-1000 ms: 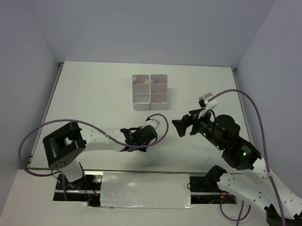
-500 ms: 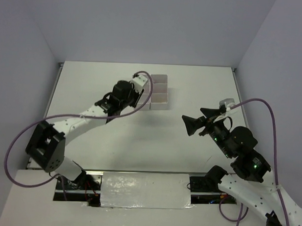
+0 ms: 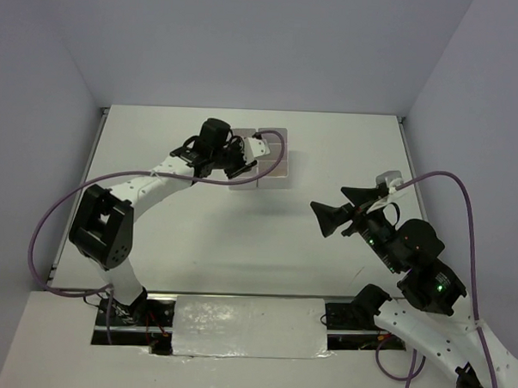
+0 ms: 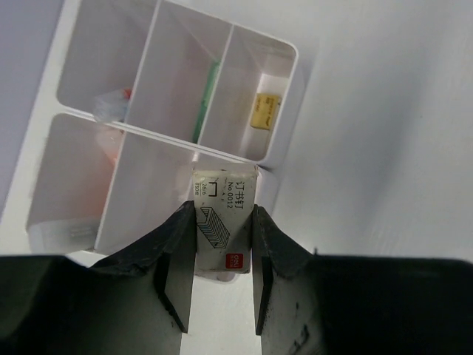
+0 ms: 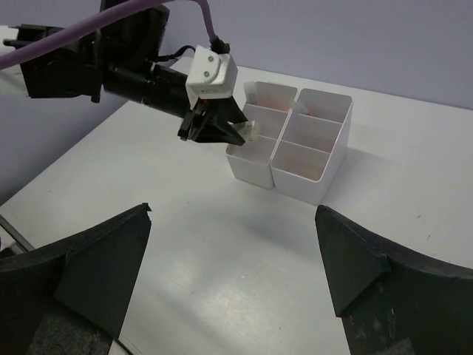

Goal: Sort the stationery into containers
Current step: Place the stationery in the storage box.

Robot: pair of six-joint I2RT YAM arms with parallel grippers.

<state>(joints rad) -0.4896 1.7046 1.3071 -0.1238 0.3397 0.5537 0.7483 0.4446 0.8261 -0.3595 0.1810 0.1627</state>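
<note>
While right fingers (image 5: pixel 96 262) gape empty, left fingers (image 4: pixel 148 259) pinch a staple box (image 4: pixel 224 222).

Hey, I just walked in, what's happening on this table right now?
The left pincer is gripping a small box of staples and holding it over one edge of the white six-compartment container block, not yet released. Some compartments already hold items. The right pincer hangs open and empty above the table, off to the side.

"订书钉", "No 0012" and "26/6" on the white staple box (image 4: pixel 224 222)
</note>
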